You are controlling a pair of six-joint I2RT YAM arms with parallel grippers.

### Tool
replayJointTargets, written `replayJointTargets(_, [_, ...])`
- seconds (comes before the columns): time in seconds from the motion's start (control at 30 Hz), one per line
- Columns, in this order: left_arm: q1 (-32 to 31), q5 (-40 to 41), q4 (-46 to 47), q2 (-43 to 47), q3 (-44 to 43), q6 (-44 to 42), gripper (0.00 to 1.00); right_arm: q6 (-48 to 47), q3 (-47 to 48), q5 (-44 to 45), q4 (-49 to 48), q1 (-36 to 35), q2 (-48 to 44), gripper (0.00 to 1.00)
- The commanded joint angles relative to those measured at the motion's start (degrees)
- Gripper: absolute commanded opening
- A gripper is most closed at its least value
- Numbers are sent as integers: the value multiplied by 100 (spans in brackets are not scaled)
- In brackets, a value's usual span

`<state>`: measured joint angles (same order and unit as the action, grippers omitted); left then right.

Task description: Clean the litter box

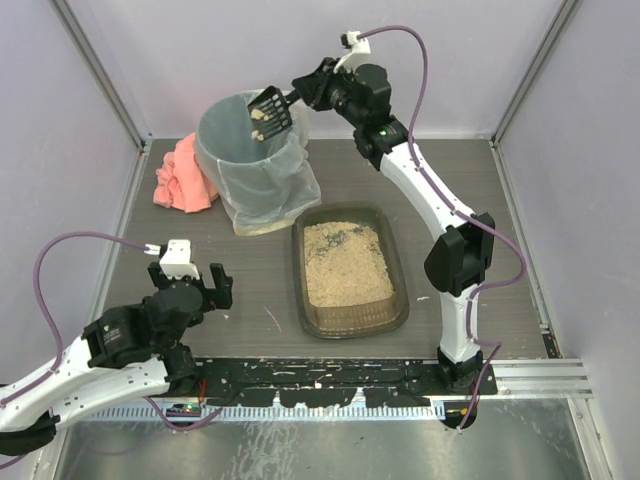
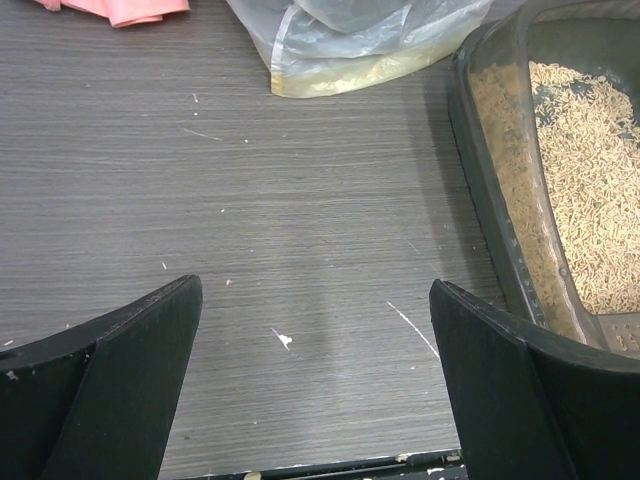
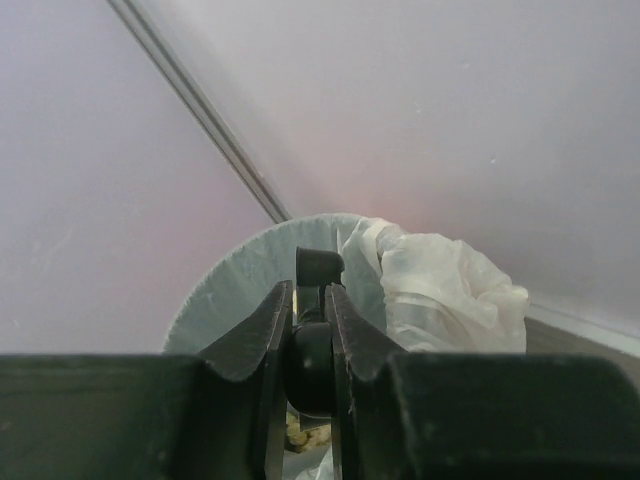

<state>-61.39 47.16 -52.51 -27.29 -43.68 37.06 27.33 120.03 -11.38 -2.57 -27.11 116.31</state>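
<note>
Litter box (image 1: pixel 352 322) is sitting flat on the table (image 1: pixel 240 280), just in front of the bin (image 1: pixel 212 135) and between the two arms, its floor carrying beige litter with a darker bare patch near the far end. The right gripper (image 1: pixel 299 94) is squeezing its jaws narrowly onto the black handle of the scoop (image 1: pixel 270 112), nothing else in its grasp. It is holding the slotted head tilted over the bin's mouth, and a few pale clumps are lying on the head. The left gripper (image 2: pixel 315 300) is hanging with its jaws spread wide, gripping nothing. Only bare tabletop is showing between its fingers (image 2: pixel 130 350), and the tray's left wall is lying just to its right. Those fingers are not touching the table.

Counting: one tray of litter, one round grey bin wearing one clear liner (image 1: pixel 275 190), one scoop, and one pink cloth (image 1: pixel 183 178) bunching against the bin's left side.
</note>
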Motion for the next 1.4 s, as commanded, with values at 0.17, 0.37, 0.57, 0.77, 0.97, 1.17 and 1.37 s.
replayJointTargets(0.17, [12,88,87,-158,-30,56,98,-2548,290,423,-325,-702,-371,1])
replayJointTargets(0.37, [12,57,89,-159,-31,48,98,-3780,278,1046,-349,-1366,-626,1])
replayJointTargets(0.57, [7,33,90,-154,-35,47,98,-4125,152,1499,-424,-1661,-936,1])
replayJointTargets(0.77, [12,22,106,-202,-41,34,98,-3585,-231,1686,-770,-1662,-1583,1])
replayJointTargets(0.97, [8,29,111,-245,-59,29,98,-3202,-678,1859,-572,-1663,-2400,1])
replayJointTargets(1.17, [13,-7,156,-314,-70,21,98,-2793,-2219,2087,-513,-1403,-3777,2])
replayJointTargets(1.37, [10,-134,308,-509,-111,-14,98,-2260,-3606,2626,197,-1237,-5027,5])
